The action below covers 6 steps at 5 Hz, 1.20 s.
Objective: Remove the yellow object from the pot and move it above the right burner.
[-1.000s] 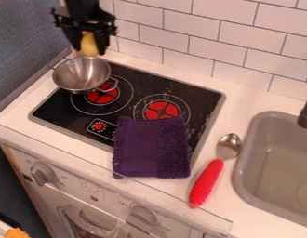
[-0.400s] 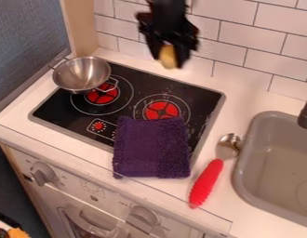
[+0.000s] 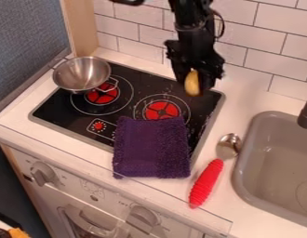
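1. Broadly, a white counter (image 3: 243, 104) spans the frame, with the black cooktop (image 3: 66, 116) running from left to centre.
2. At the right edge sits a grey sink (image 3: 239, 174).
3. From the top edge, the black arm (image 3: 192, 25) hangs down; its gripper (image 3: 194, 86), upper right of centre, pinches the yellow object.
4. A purple cloth (image 3: 153, 148) lies mid-frame, overlapping the near side of the right burner (image 3: 161, 110).
5. The metal pot (image 3: 69, 81), upright at upper left, partly covers the left burner (image 3: 102, 95).
6. A red-handled spoon (image 3: 205, 183) lies between cooktop and sink.
7. The yellow object (image 3: 192, 82) hangs between the gripper's fingers, higher in the frame than the right burner and to its right.
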{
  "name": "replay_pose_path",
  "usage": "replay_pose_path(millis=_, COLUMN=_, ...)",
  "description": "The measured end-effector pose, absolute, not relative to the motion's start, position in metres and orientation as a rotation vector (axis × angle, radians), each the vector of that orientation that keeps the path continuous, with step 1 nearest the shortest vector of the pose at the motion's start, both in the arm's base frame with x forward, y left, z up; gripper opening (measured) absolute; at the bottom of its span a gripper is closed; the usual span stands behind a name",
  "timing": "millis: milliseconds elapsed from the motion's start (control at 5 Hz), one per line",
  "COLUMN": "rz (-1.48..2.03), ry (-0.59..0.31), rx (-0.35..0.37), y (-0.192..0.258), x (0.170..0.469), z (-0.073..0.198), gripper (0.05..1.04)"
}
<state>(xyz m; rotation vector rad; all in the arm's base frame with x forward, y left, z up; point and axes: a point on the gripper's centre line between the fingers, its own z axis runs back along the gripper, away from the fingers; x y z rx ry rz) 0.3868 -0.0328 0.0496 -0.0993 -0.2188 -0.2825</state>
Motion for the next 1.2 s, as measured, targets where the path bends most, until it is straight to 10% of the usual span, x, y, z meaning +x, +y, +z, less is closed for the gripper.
replay_pose_path(millis=400, rz=-0.308, ry=-0.169, rx=-0.080, y=-0.030, x=0.387, z=0.020, gripper=0.744)
replay_pose_path(millis=600, rz=-0.311, ry=-0.156, rx=-0.043, y=-0.024, x=0.381, z=0.012, gripper=0.994)
replay_pose_path(millis=1200, rz=-0.300, ry=-0.195, rx=-0.060, y=-0.022, x=0.374, z=0.032, gripper=1.001)
